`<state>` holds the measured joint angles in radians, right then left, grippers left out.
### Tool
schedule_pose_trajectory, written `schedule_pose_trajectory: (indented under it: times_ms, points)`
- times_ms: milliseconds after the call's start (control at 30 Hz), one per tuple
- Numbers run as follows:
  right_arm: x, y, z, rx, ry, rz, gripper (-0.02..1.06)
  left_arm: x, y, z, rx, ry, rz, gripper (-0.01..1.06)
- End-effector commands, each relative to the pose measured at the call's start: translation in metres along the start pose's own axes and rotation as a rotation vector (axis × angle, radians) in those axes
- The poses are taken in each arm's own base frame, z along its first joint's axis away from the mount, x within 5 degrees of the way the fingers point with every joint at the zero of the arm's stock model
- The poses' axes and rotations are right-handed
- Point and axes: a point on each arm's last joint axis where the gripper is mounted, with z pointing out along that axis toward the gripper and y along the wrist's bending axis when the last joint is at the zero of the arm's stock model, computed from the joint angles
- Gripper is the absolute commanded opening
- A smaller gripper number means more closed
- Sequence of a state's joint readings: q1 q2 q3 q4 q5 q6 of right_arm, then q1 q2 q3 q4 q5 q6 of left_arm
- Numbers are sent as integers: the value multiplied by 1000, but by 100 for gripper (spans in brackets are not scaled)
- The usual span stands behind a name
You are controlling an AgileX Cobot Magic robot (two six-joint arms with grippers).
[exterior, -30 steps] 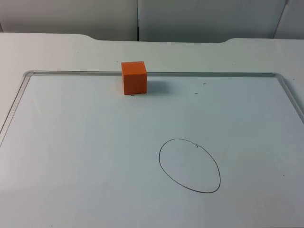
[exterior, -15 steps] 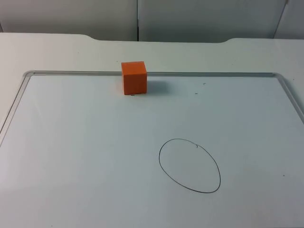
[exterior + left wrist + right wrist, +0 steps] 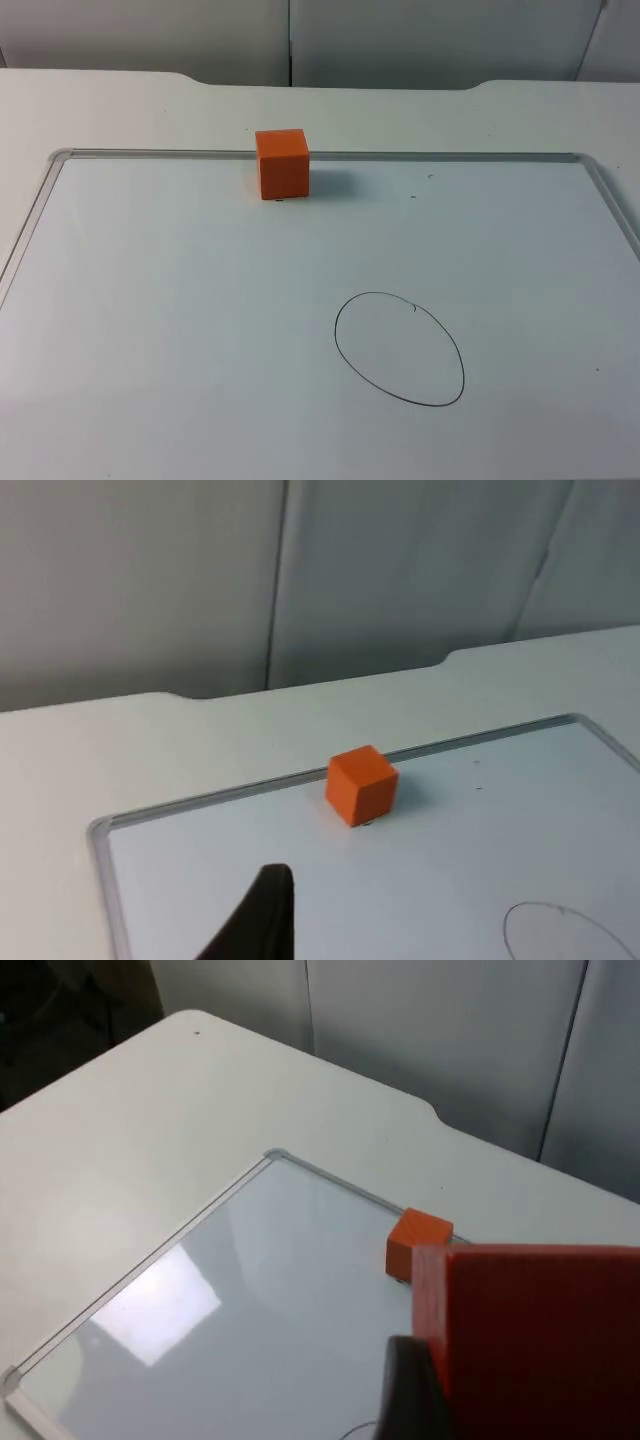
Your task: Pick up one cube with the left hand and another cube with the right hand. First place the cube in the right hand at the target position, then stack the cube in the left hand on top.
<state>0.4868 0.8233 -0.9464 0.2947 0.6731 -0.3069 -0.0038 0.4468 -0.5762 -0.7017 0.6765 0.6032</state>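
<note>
Cube in the right gripper (image 3: 540,1350): a red-orange block seen close in the right wrist view, lying against the black fingertip (image 3: 410,1390); the right gripper (image 3: 470,1400) appears closed on it and held above the board, though the second finger is hidden.
Left gripper: 1 black fingertip (image 3: 262,920) is seen in the left wrist view, raised over the board's near-left area; whether the fingers are parted or closed cannot be told, and nothing is seen in them.
Target position: a thin drawn oval (image 3: 399,348) on the near-right part of the whiteboard (image 3: 150,330), with nothing inside it.
Free cube (image 3: 282,163): orange, upright, resting on the board at its far edge, touching or just beside the frame rail, well apart from the oval.
Progress: 1 of 2 cubes appears picked up, by the right arm; judged remaining are the left pick of the free cube, the placement in the oval, and the stack.
Edges: the raised frame (image 3: 450,156) borders the board at the far side and at both sides; the rail directly behind the free cube may crowd a finger on that side.
Open room: bare board lies between cube and oval and around the oval, so both approaches look unobstructed.
Far limit: grey partition wall (image 3: 300,40) behind the white table top (image 3: 120,110).
</note>
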Motion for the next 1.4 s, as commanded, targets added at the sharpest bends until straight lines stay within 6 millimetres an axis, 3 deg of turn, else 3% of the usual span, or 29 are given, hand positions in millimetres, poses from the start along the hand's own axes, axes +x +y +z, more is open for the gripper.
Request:
schedule_pose_trajectory:
  times_ms: [0,33,167,200,267,367,400,433,533,567,633,667,700,800,833,933,1000,1133,1367]
  points:
    - [-5,0,-3,6,-60,2,0,-29,7,31,79,-28,12,105]
    - [-5,0,-3,6,-60,2,0,-29,7,31,79,-28,12,105]
    - [-7,0,-3,11,-81,4,0,-65,24,81,144,58,-62,105]
    - [-7,0,-3,11,-81,4,0,-65,24,81,144,58,-62,105]
    - [-7,0,-3,12,-83,4,0,-81,33,109,178,96,-63,105]
    - [-7,0,-3,12,-83,4,0,-89,40,159,236,173,-54,105]
    - [-7,0,-3,12,-83,4,0,-89,40,159,236,173,-54,105]
    - [-7,0,-3,12,-83,4,0,-90,37,175,254,193,-49,105]
    - [-7,0,-3,12,-83,4,0,-86,29,227,296,269,-72,105]
    - [-7,0,-3,12,-83,4,0,-86,29,227,296,269,-72,105]
    - [-7,0,-3,12,-83,4,0,-71,22,273,280,379,-130,104]
    - [-7,0,-3,12,-83,4,0,-68,17,287,266,423,-134,104]
    - [-7,0,-3,12,-83,4,0,-68,17,287,266,423,-134,104]
    - [-7,0,-3,12,-83,4,0,-46,5,340,139,593,-128,104]
    - [-7,0,-3,12,-83,4,0,-46,5,340,139,593,-128,104]
    - [-7,0,-3,12,-83,4,0,-32,3,372,20,709,-123,104]
    - [-7,0,-3,12,-83,4,0,-31,2,381,9,736,-126,104]
    - [-7,-1,-3,13,-80,2,0,-14,2,420,-16,849,-200,104]
    - [-7,-1,-3,13,-80,2,0,1,7,449,-70,892,-230,104]
